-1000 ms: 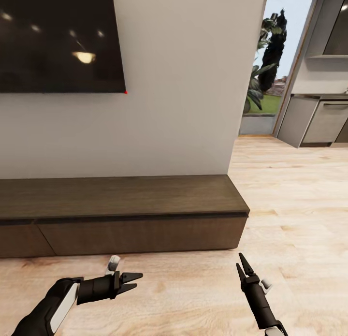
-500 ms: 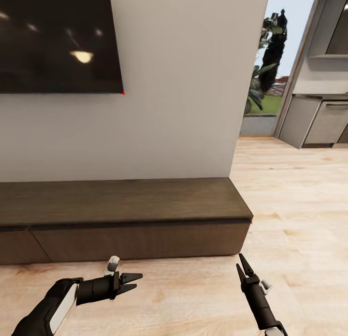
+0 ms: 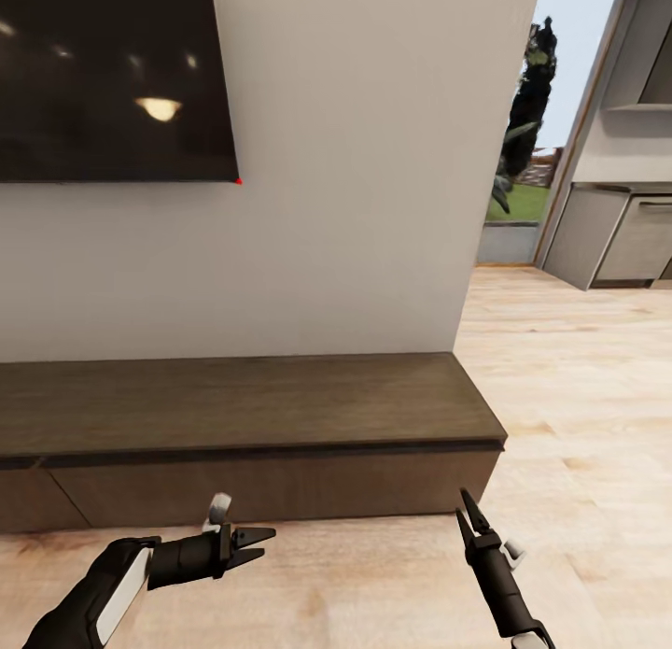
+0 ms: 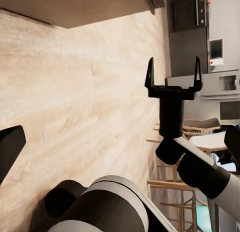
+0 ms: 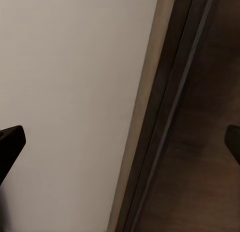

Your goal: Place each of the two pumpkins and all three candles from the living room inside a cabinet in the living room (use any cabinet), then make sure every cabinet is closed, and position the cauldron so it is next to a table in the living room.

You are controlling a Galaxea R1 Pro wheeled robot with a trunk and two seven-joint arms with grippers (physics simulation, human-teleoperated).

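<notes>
The long, low dark-brown cabinet runs along the wall, its flat fronts all flush and shut. My left gripper hovers over the floor just in front of it, open and empty. My right gripper points up near the cabinet's right end, also open and empty; it appears in the left wrist view too. In the right wrist view the cabinet top meets the pale wall, between my spread fingertips. The pumpkins, candles, cauldron and table are out of view.
A black TV screen hangs on the wall above the cabinet. Right of the wall's end, light wood floor leads to a glass door with plants and grey kitchen units. Wooden chairs appear in the left wrist view.
The camera has moved: the cabinet sits lower and its right end and the wall's edge lie further right. Both arms hold the same pose, grippers still open.
</notes>
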